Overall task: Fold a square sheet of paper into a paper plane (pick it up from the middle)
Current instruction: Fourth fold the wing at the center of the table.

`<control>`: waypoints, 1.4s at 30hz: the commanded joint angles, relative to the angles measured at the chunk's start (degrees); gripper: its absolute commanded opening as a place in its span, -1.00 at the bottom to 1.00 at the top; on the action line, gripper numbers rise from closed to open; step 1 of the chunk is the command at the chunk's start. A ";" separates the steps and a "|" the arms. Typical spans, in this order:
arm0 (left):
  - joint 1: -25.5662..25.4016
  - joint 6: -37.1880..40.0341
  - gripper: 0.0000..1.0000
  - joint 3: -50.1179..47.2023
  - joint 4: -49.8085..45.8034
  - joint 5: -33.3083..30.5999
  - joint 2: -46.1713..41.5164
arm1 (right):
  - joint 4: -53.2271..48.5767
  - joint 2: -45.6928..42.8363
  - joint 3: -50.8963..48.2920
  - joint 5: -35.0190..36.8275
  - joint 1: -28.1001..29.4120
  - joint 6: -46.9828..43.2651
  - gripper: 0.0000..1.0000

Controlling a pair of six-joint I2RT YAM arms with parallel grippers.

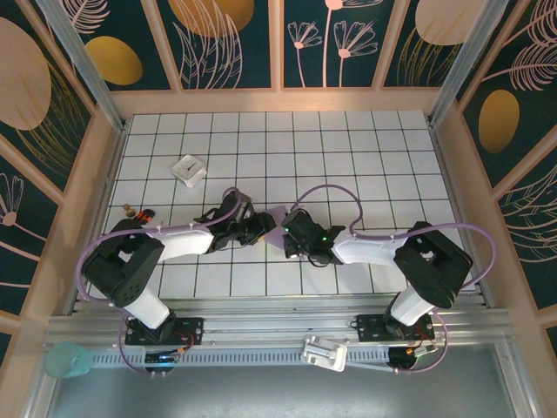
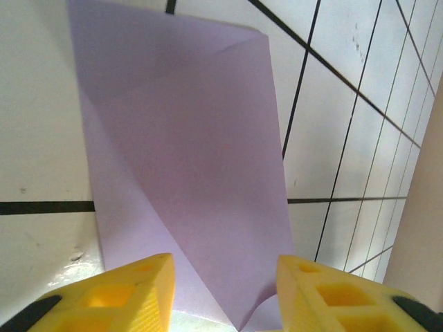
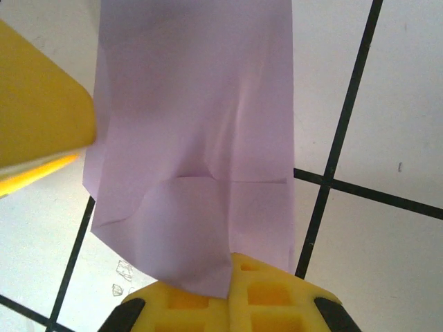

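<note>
1. Yellow right end effector, bottom of its wrist frame, is pinched on the thin lavender-purple sheet of paper, likely to anchor it.
2. Left end effector stands parted and grips nothing, probably free to reposition for a crease.
3. From above, the partly folded sheet lies mid-frame on the white tiled surface.

Robot lab test cell, white gridded counter, floral wall panels all round, alu mounting rail at frame bottom
</note>
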 commanded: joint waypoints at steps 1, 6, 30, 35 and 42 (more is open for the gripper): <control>0.64 2.35 -0.05 1.15 -2.45 0.52 -2.42 | 2.60 -2.15 -1.48 -6.18 -1.47 2.18 -1.00; 0.73 4.56 0.04 1.23 -3.69 0.65 -3.52 | 3.89 -2.39 -2.42 -9.35 -2.73 2.93 -1.00; 0.26 -1.86 0.29 -6.05 4.19 0.93 -7.78 | -5.62 -2.44 2.63 3.08 0.69 -0.73 -0.91; -1.26 -6.13 0.40 -7.69 9.94 1.54 -5.84 | -4.67 -3.02 2.13 1.84 0.35 0.53 -0.91; -2.42 -10.31 0.44 -7.23 16.25 2.94 -2.37 | -4.02 -5.39 1.22 0.43 -0.35 0.33 -0.91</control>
